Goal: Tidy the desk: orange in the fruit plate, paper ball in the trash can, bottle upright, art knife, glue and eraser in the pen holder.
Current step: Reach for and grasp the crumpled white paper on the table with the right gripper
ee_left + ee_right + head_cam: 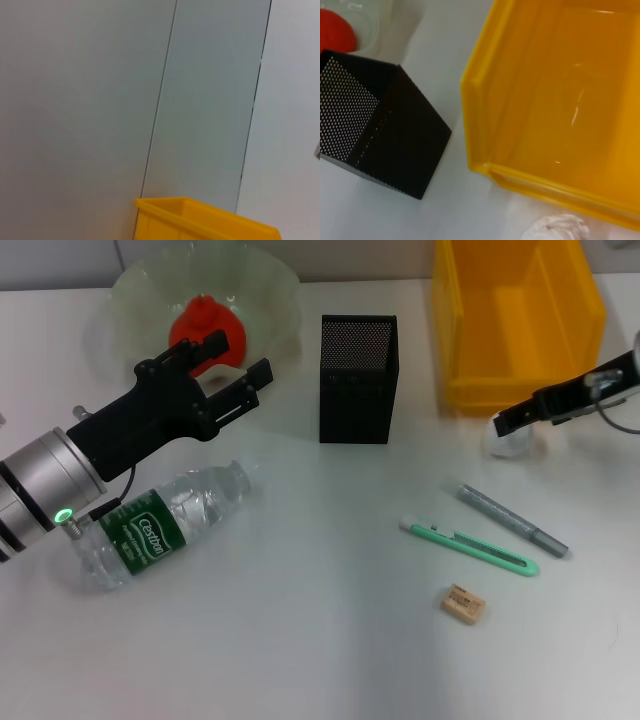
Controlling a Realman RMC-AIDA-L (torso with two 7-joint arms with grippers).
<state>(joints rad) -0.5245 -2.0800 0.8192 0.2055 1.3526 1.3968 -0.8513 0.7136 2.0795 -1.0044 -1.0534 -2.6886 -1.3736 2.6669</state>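
Observation:
The orange (205, 322) lies in the clear fruit plate (130, 300) at the back left. My left gripper (232, 362) is open and empty, just in front of the plate. The water bottle (160, 525) lies on its side under the left arm. The black mesh pen holder (358, 380) stands mid-table and also shows in the right wrist view (395, 145). My right gripper (522, 420) hovers right over the white paper ball (510, 445), which also shows in the right wrist view (557, 227). The green art knife (470, 545), grey glue stick (512, 520) and eraser (463, 603) lie at the front right.
The yellow bin (515, 320) stands at the back right, just behind the paper ball; it fills the right wrist view (560, 100), and its corner shows in the left wrist view (200, 217) below a bare wall.

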